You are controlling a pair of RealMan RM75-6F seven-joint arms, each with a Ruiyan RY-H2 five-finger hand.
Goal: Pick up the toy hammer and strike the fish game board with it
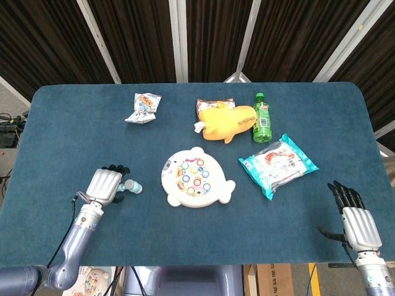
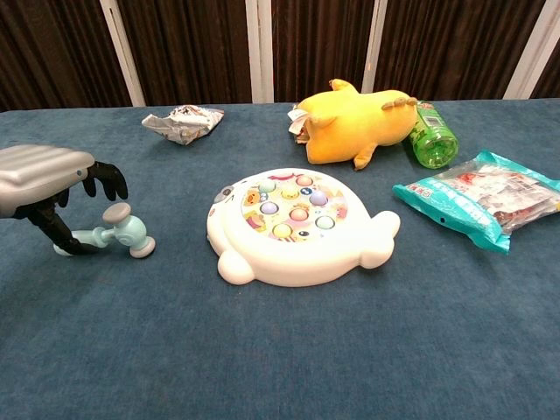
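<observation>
The toy hammer [image 1: 131, 187] [image 2: 118, 232], pale teal with a grey head, lies flat on the blue table left of the white fish game board [image 1: 196, 177] [image 2: 293, 223]. My left hand [image 1: 106, 185] [image 2: 48, 184] hovers over the hammer's handle end with its fingers spread and lifted off the head. Its thumb reaches down beside the handle, and the handle tip is partly hidden behind it. My right hand [image 1: 355, 216] is held above the table's near right edge with its fingers stretched out and nothing in it. The chest view does not show it.
A crumpled snack wrapper [image 1: 142, 108] [image 2: 182, 122] lies at the back left. Behind the board are a yellow plush toy [image 1: 227, 121] [image 2: 354, 122] and a green bottle [image 1: 262, 117] [image 2: 431, 136]. A teal snack bag [image 1: 278, 163] [image 2: 477, 197] lies right of the board.
</observation>
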